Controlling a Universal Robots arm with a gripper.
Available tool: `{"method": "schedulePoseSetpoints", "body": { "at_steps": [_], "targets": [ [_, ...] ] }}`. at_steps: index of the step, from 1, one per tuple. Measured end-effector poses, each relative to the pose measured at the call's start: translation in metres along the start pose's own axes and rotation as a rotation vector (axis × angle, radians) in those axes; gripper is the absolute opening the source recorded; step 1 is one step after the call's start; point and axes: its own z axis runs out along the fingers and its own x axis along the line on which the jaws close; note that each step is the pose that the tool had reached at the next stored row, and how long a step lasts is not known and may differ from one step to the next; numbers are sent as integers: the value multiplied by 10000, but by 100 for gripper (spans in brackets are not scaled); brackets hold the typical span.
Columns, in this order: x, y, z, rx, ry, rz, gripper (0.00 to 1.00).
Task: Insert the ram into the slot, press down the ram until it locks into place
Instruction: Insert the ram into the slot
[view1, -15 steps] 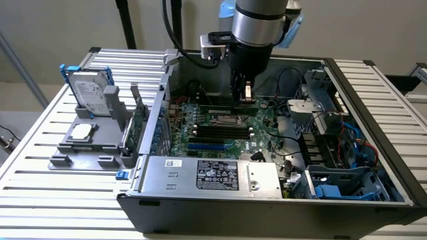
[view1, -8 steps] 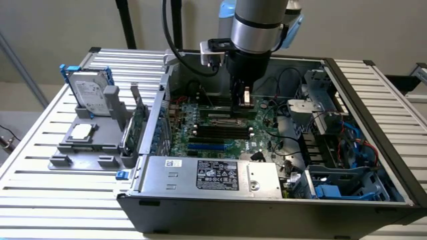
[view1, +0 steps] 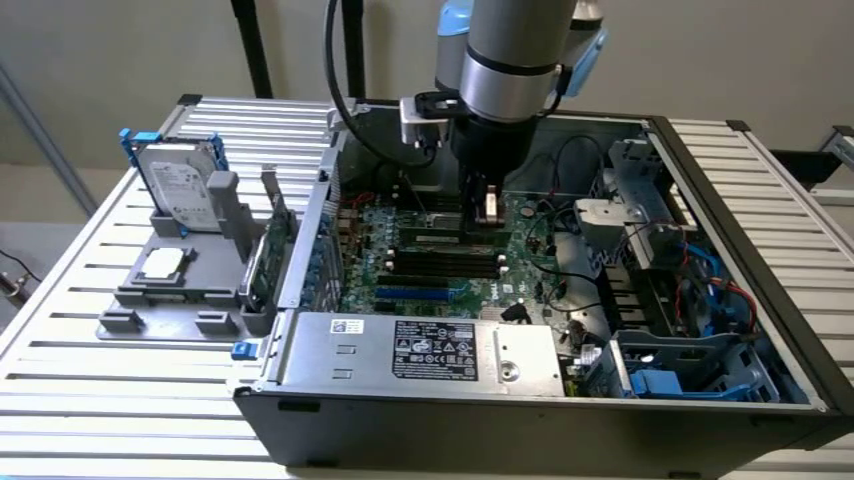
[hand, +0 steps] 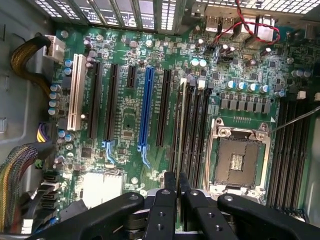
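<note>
The ram (hand: 180, 125) is edge-on above the slot (hand: 175, 135), the outermost of several parallel black memory sockets on the green motherboard. My gripper (hand: 177, 182) is shut, its two black fingertips at the near part of the ram's top edge; whether they touch it I cannot tell. In the exterior view the arm reaches straight down into the open computer case. There the gripper (view1: 485, 212) is at the ram (view1: 438, 238), which shows as a dark green strip above the sockets.
Empty black memory sockets (hand: 197, 130) run below the ram, next to the silver processor socket (hand: 239, 157) and a blue connector slot (hand: 148, 107). A power supply (view1: 427, 350) and cables crowd the case. Outside it, a grey holder carries a hard drive (view1: 187, 185) and a broader green card (view1: 276, 245).
</note>
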Motion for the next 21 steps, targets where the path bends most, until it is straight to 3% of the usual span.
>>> {"method": "schedulePoseSetpoints", "body": {
  "at_steps": [21],
  "targets": [
    [-26, 2, 357, -1, 2, 17, 13]
  ]
}}
